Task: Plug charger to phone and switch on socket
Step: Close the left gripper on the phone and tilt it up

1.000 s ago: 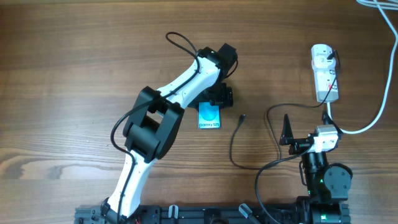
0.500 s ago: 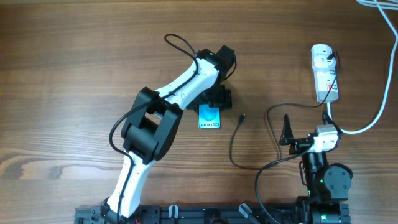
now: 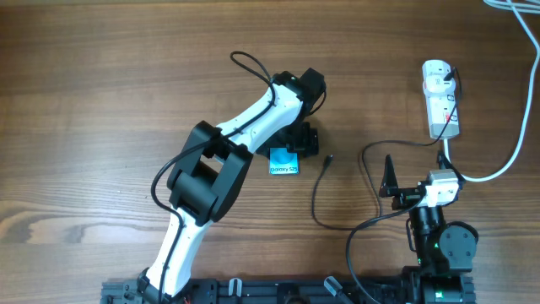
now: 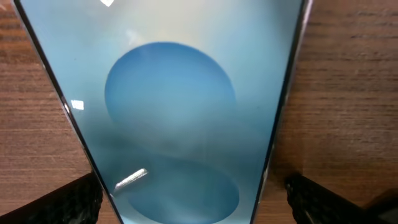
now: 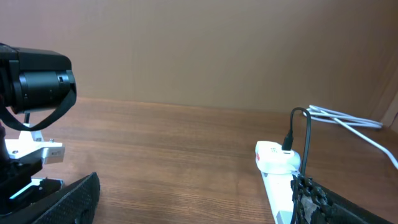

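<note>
The left claw [image 3: 297, 140] is hovering low over the far end of the phone [image 3: 284, 161], its jaws standing wide apart. In the left wrist view its fingertips [image 4: 62, 202] are flanking the cyan screen, and bare wood is showing between the right-hand finger and the phone's edge, so it is gripping nothing. The phone is lying flat on the bench [image 3: 101, 101] near the middle, its white text strip at the near end.

The right claw [image 3: 390, 181] is waiting near the right edge with its jaws spread and nothing between them.

Just right of the phone, but apart from it, the charger [image 3: 315, 198] is resting its small connector tip on the wood, and its thin black cable is curling toward the near side. At the far right the white socket [image 3: 440, 100] is lying with a black plug [image 3: 450, 78] seated in its far end. A white cord [image 3: 515, 152] is sweeping round its right side.
</note>
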Motion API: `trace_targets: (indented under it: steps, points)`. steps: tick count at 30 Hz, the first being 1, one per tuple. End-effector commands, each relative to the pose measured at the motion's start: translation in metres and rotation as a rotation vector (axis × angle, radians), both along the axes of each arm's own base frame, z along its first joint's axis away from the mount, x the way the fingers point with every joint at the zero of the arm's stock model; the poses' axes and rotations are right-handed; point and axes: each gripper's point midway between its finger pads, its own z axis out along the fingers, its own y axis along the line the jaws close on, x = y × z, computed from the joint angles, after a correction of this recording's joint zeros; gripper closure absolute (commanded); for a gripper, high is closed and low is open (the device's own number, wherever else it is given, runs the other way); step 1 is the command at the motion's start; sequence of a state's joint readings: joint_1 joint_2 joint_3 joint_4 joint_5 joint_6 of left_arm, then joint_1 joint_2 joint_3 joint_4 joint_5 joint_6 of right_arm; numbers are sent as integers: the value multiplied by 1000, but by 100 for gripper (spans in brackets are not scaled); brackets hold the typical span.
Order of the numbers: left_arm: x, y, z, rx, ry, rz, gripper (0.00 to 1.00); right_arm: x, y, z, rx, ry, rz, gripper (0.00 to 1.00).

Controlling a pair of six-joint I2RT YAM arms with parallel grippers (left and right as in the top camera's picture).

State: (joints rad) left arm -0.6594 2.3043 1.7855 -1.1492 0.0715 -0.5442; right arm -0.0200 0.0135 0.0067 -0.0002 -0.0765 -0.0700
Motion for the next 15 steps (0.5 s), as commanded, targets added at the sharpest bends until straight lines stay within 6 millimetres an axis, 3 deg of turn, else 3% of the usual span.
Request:
trace_targets:
  steps: [1, 11, 15]
  points:
    - [-3, 12, -28, 60, 20, -6, 0, 0, -1, 2, -9, -9, -9, 0]
    - [-1, 14, -29, 58, 18, 1, 0, 0, -1, 2, -9, -9, -9, 0]
    - [-2, 15, -29, 60, 21, 3, 5, 0, -1, 2, -9, -9, -9, 0]
